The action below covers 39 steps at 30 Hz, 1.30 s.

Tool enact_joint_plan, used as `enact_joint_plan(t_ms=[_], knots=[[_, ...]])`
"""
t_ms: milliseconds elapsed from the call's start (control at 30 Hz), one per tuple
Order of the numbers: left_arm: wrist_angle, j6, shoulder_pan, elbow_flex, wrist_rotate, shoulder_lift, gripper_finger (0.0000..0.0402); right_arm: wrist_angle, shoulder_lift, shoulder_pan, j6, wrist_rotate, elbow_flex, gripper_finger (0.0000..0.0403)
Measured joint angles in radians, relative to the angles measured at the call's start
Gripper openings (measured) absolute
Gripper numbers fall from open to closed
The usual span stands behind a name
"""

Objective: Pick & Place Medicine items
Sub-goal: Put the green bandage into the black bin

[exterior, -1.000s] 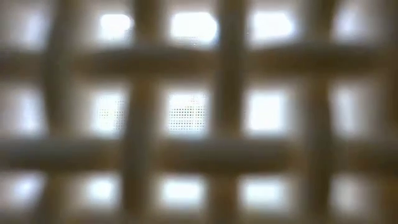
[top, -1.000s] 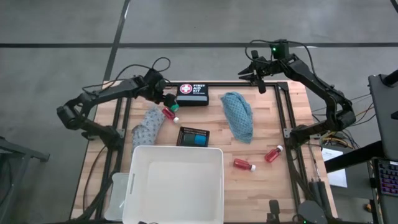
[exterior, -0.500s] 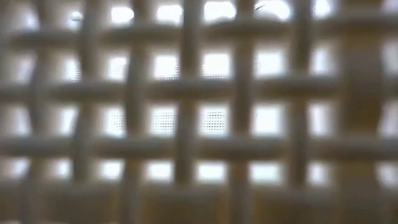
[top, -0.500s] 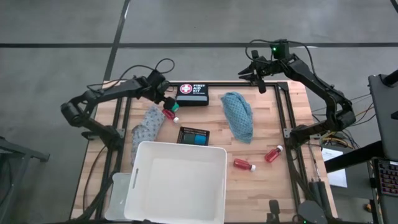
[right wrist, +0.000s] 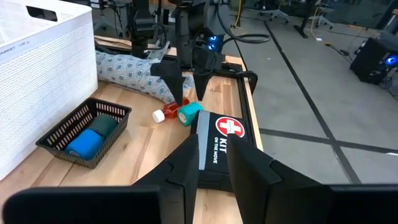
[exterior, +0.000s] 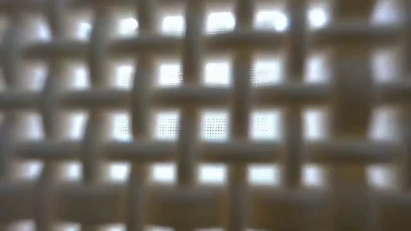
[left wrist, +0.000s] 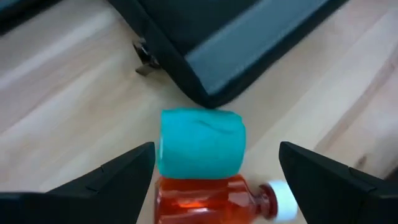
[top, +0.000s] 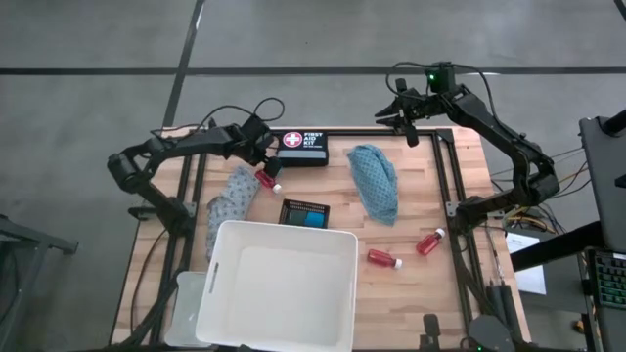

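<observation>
A small red bottle with a white cap (left wrist: 211, 200) lies on the wood beside a teal tub (left wrist: 202, 144), just in front of the black first-aid case (top: 303, 149). My left gripper (left wrist: 214, 158) hangs open right above them, pointing steeply down, one finger on each side and touching neither. From across the table, the right wrist view shows it over the bottle (right wrist: 169, 112) and the tub (right wrist: 189, 112). My right gripper (right wrist: 212, 152) is raised at the far right, narrowly open, holding nothing. Two more red bottles (top: 383, 258), (top: 430, 242) lie near the right.
A grey patterned cloth (top: 232, 198) lies left of the bottle and a teal cloth (top: 376, 183) lies right of centre. The black mesh tray (top: 304, 214) holds a blue and a green tub. The big white tub (top: 279, 286) fills the near middle, and its lattice wall (exterior: 205, 122) blocks the low view.
My left gripper has come down toward the red bottle and the teal tub, rolling about its own line, and has stayed open. The big white tub has shifted a little away from the near edge and turned slightly.
</observation>
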Motion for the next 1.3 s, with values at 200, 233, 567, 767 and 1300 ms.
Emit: enact_joint_plan(t_ms=[200,233,567,767,1300], knots=[[0.023,0.017,0.000,0.002,-0.024,0.011,0.0346,0.000,0.000,0.000,0.000,0.000,0.000,0.0070],[0.022,0.024,-0.001,0.002,-0.027,0.011,0.0346,0.000,0.000,0.000,0.000,0.000,0.000,0.0069],[0.016,0.049,-0.027,-0.006,-0.042,0.050,0.0346,0.000,0.000,0.000,0.000,0.000,0.000,0.0068],[0.029,0.042,-0.027,-0.006,-0.067,0.054,0.0346,0.000,0.000,0.000,0.000,0.000,0.000,0.0068],[0.000,0.060,-0.028,-0.006,-0.068,0.054,0.0300,0.000,0.000,0.000,0.000,0.000,0.000,0.0068]])
